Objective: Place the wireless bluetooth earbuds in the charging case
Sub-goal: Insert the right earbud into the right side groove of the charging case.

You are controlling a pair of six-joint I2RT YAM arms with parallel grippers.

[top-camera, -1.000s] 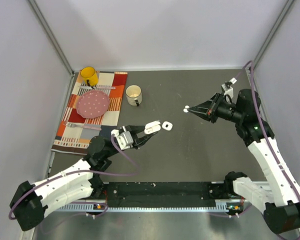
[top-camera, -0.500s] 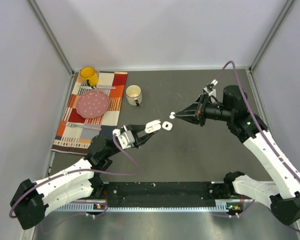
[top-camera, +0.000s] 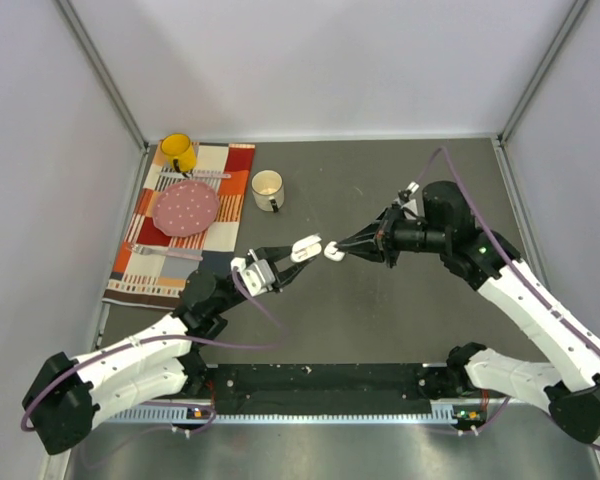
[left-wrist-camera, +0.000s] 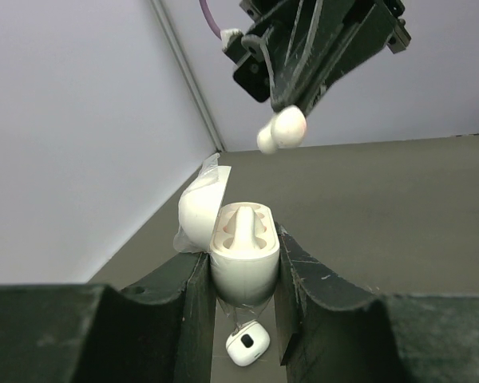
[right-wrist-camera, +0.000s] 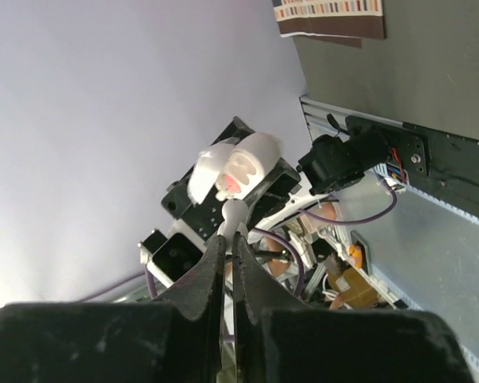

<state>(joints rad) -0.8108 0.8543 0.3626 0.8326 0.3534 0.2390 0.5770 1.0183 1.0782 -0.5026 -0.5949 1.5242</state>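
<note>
You are holding the charging case (left-wrist-camera: 243,254) up off the worktop, above its middle and a little toward the left edge, with the left gripper (left-wrist-camera: 243,275) clamped on the case's lower body. Its lid (left-wrist-camera: 198,211) is hanging open to one side and the wells (left-wrist-camera: 259,227) are facing the other arm. That looks like the reason for the pose: you are presenting an open target.

The right gripper (left-wrist-camera: 294,96) is pinching one earbud (left-wrist-camera: 281,130) by its narrow end between closed fingertips. The rounded end is leading, just above the case and not yet touching it.

Under the case a white rounded piece (left-wrist-camera: 247,345) with a dark spot is lying on the worktop. You cannot tell whether it is a second case or an earbud. A placemat (top-camera: 230,175) is sitting at the far left corner, well apart.

No brand or writing is showing legibly on the case or the earbud.
</note>
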